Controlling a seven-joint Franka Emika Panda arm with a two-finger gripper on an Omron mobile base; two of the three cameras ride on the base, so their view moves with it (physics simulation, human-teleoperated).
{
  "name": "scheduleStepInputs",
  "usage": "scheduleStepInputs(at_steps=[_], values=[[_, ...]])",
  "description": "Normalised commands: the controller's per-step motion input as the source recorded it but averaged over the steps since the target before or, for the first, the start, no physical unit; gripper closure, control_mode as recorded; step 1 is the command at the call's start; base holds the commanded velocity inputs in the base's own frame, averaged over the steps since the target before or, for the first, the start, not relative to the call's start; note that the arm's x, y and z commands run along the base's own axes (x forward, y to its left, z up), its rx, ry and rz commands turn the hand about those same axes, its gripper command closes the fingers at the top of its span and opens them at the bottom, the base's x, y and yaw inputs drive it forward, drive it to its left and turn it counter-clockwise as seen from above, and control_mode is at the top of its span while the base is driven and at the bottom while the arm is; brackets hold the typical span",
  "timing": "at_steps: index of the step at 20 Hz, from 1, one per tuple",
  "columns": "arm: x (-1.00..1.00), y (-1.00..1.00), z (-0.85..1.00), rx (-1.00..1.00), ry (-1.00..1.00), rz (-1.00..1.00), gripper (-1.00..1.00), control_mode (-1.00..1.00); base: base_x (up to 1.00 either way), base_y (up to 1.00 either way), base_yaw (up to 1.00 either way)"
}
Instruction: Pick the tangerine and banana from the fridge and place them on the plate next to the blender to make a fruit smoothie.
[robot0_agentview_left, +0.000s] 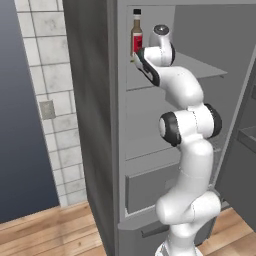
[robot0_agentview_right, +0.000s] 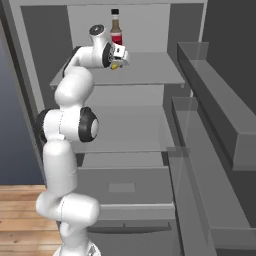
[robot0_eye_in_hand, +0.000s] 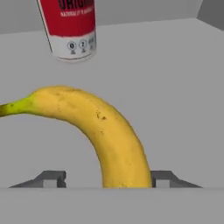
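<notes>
We were on the banana step: arm reached up into the open fridge (robot0_agentview_right: 150, 125), with the gripper (robot0_agentview_right: 118, 56) at the top shelf, upper centre of the right base frame, just below the red-labelled bottle (robot0_agentview_right: 116, 29). In the hand frame the banana (robot0_eye_in_hand: 94, 127) lay on the grey shelf, curving from its greenish stem at the left edge down to bottom centre, where its lower end sat between the two finger tips (robot0_eye_in_hand: 50, 178). The jaws stood apart, one tip each side of the fruit with a clear gap on the left, so we judged the claw open and not yet gripping. A bit of yellow also showed at the gripper in the right base frame. The bottle stood near, behind the banana at the upper left of the hand frame, not touching it. We saw no tangerine, plate or blender in these frames. Next move, as we judged it: close on the banana's lower part, lift straight off the shelf, and back out without clipping the bottle.
</notes>
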Motion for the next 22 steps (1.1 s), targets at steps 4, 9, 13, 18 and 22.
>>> scheduleStepInputs(at_steps=[4,9,13,18,22], values=[[-0.29,0.00,-0.41,0.00,-0.05,0.00,1.00,-1.00,0.00,0.00,0.00],[-0.94,0.00,-0.03,0.00,-0.26,0.00,1.00,-1.00,0.00,0.00,0.00],[-1.00,-0.07,0.00,0.01,-0.28,0.00,1.00,-1.00,0.00,0.00,0.00],[-1.00,-0.10,0.00,0.05,-0.22,-0.01,1.00,-1.00,0.00,0.00,0.00],[-1.00,-0.14,0.13,0.09,-0.08,-0.08,1.00,-1.00,0.00,0.00,0.00]])
